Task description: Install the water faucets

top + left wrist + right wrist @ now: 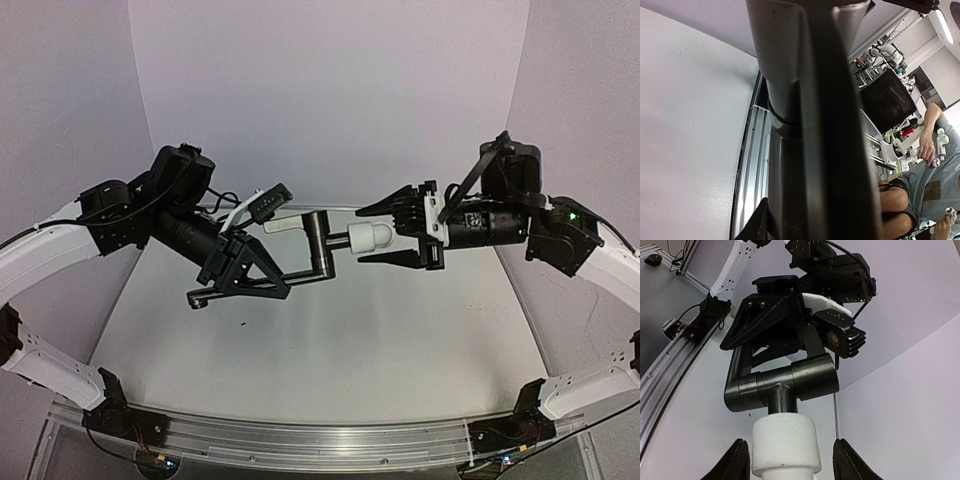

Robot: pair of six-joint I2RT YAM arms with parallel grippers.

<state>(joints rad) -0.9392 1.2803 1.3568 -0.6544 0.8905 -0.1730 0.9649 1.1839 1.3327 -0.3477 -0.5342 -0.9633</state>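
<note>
black pipe [322, 245]: cranked shape, held in mid-air above the table [350, 370], centre of the scene between the two arms
pipe ends: long lower bar runs left through the left gripper; short stub points right into the white fitting
white fitting [378, 238]: seated on the stub end and touching the pipe, lying sideways, off the table
left gripper [258, 275]: clamped on the pipe's lower bar
right gripper [362, 236]: jaws apart, one each side of the fitting; wrist view shows thin gaps, so no grip seen
left wrist view: dark pipe runs down the middle of the frame, blurred
table: pale, well below the parts
</note>
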